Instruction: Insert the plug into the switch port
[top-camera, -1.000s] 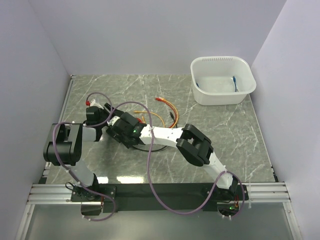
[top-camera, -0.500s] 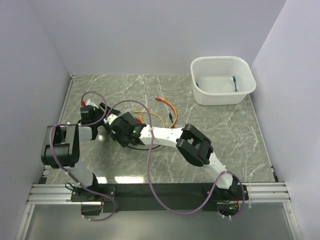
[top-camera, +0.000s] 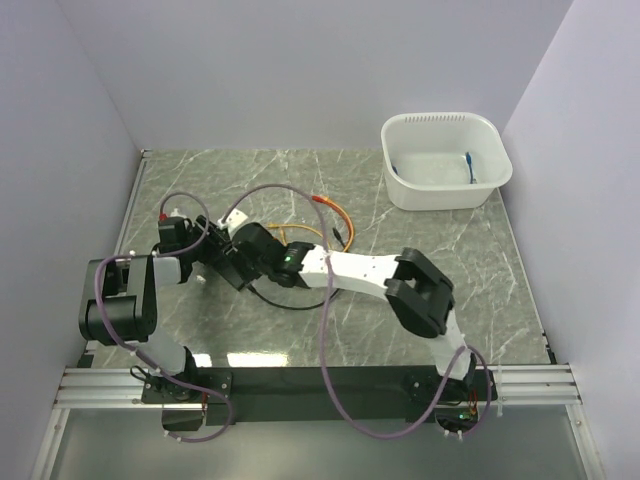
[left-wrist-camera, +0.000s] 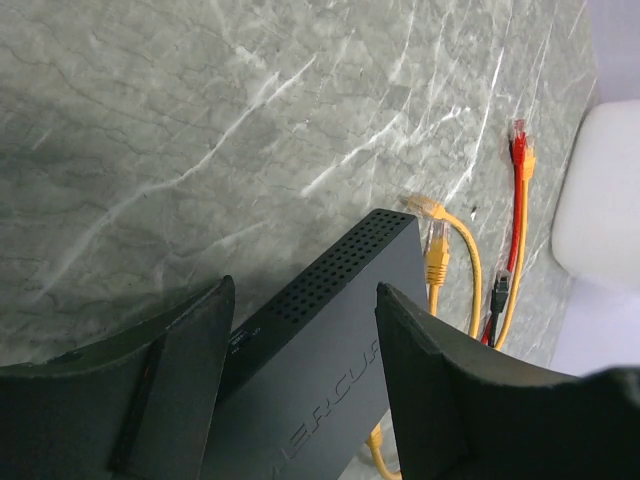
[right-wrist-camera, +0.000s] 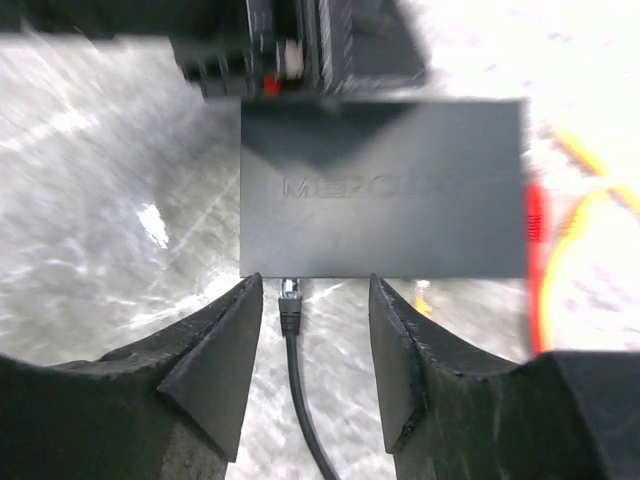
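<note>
The switch (right-wrist-camera: 380, 190) is a flat matte-black box; its port face is hidden below its near edge. A black plug (right-wrist-camera: 290, 295) stands with its tip against that edge, its cable trailing toward the camera. My right gripper (right-wrist-camera: 315, 284) is open, one finger on each side of the plug and neither touching it. In the left wrist view the switch (left-wrist-camera: 330, 340) lies between the fingers of my left gripper (left-wrist-camera: 300, 295), which is part open. From above, both grippers meet left of centre, the left gripper (top-camera: 210, 252) beside the right gripper (top-camera: 252, 248).
Loose yellow (left-wrist-camera: 437, 262), red (left-wrist-camera: 518, 150) and black (left-wrist-camera: 498, 295) cable ends lie just beyond the switch. A white tub (top-camera: 445, 160) stands at the back right. The black cable (top-camera: 290, 303) loops on the table below the right wrist.
The right gripper has opened and let go of the plug, which stays at the switch's edge. The right arm's elbow has swung to the right. The left gripper has stayed part open.
</note>
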